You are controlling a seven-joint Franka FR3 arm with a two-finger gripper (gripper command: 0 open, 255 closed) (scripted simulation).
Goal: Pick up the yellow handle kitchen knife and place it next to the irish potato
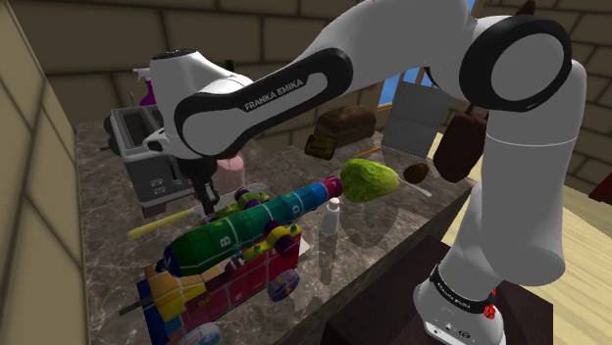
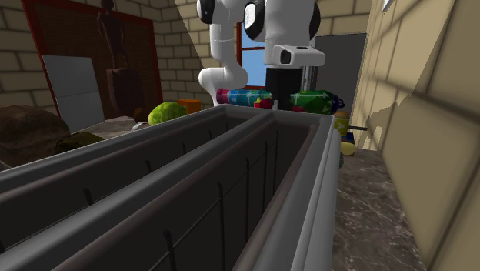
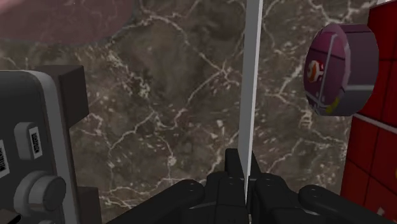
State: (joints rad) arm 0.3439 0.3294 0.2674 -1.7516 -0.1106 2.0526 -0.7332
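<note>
The kitchen knife has a yellow handle (image 1: 157, 227) that lies slanted low over the dark marble counter (image 1: 108, 255), left of the gripper in the shoulder view. Its thin pale blade (image 3: 250, 76) runs edge-on away from the fingers in the wrist view. My black gripper (image 1: 208, 203) (image 3: 243, 158) points down at the counter and is shut on that blade. Whether the knife rests on the marble or hangs just above it I cannot tell. A small brown oval, the potato (image 1: 416, 173), sits far off near the counter's right end in the shoulder view.
A grey toaster (image 1: 147, 162) (image 3: 38, 146) stands close beside the gripper. On its other side is a colourful toy train (image 1: 235, 250) with a purple wheel (image 3: 340, 70). A white bottle (image 1: 331, 221), a green leafy lump (image 1: 370, 181) and a brown loaf (image 1: 343, 127) lie between the gripper and the potato.
</note>
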